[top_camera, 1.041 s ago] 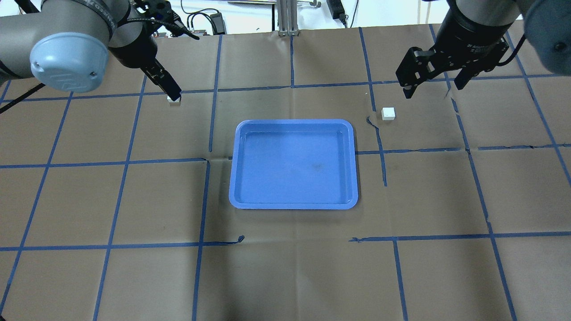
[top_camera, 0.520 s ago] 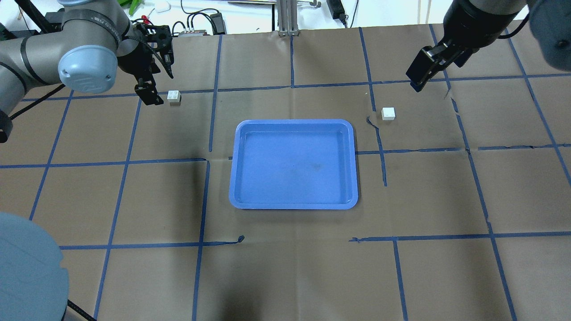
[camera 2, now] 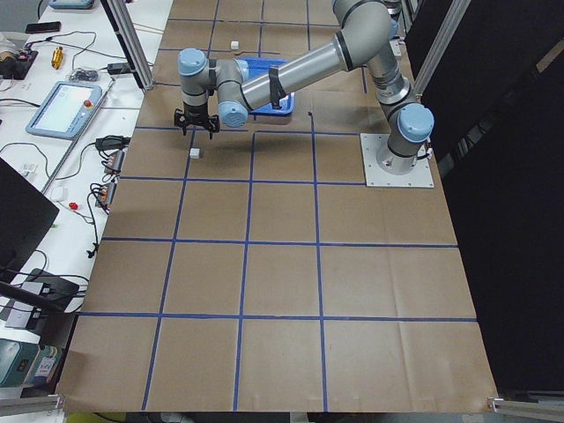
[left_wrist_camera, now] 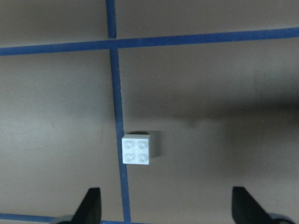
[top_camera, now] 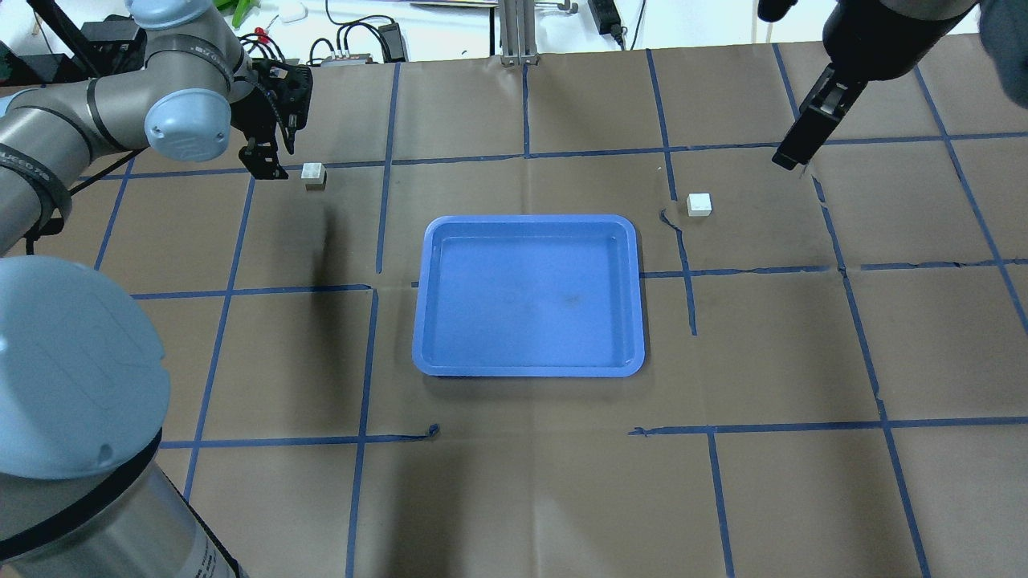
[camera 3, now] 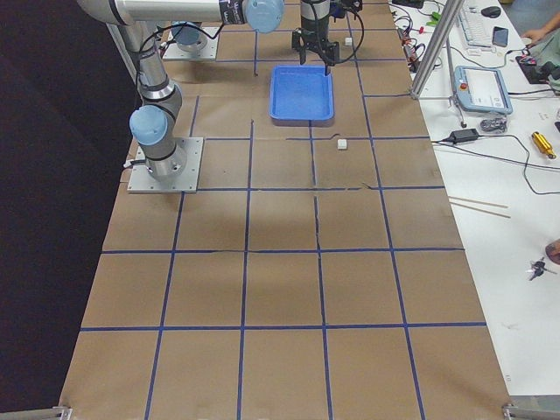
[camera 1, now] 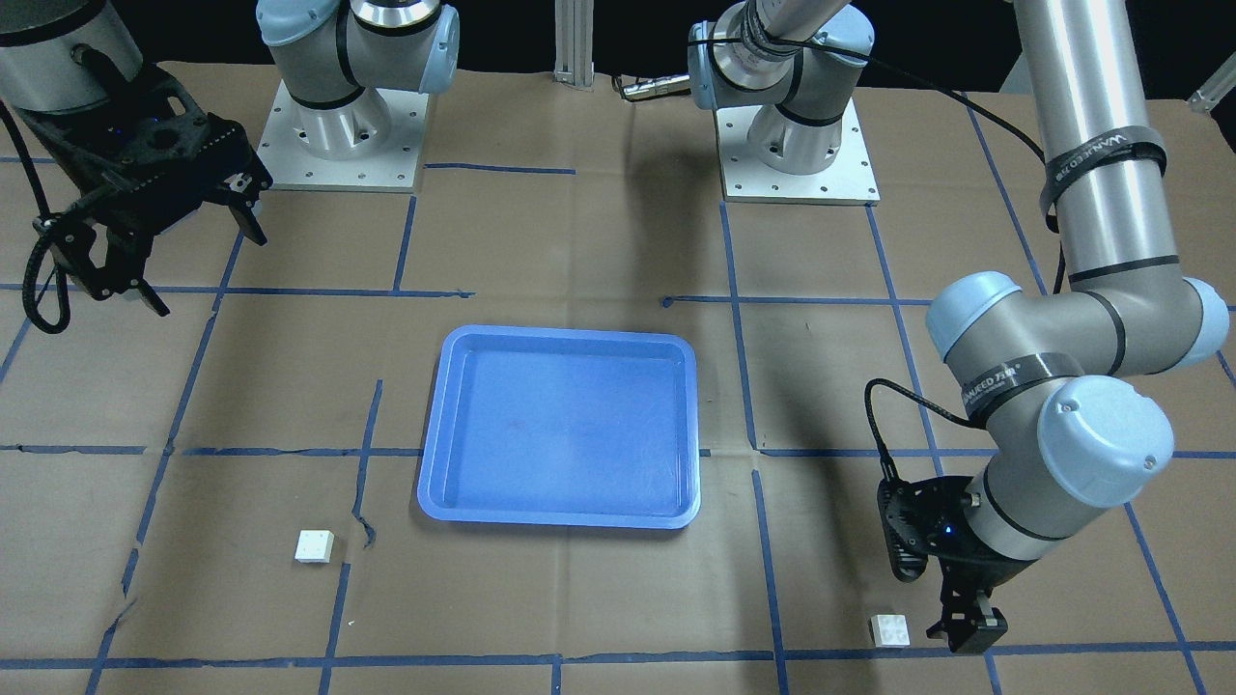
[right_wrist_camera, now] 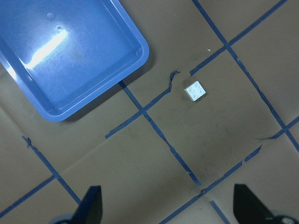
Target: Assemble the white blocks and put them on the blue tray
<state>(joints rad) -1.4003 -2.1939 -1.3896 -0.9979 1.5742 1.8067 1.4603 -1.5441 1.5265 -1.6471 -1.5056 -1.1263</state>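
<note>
Two small white square plastic bricks (top_camera: 313, 171) (top_camera: 699, 203) sit on the brown paper table (top_camera: 522, 482), well apart, both outside the big blue plastic tray (top_camera: 530, 218) in the middle. One is just beside the left gripper (camera 1: 969, 627), not touching. Other is near the tray's corner. Right gripper (camera 1: 205, 270) hangs up high. Both grippers: fingers wide apart, holding nothing.

White lettering is carried on a black strap (camera 1: 1006, 380) wrapped round the left arm (camera 1: 1081, 87) just above the left tool (camera 1: 969, 632). It is read roughly as "WANLEED", followed by digits that cannot be made out. Similar print is borne by a second strap (camera 1: 1101, 154) farther up from the tool.
</note>
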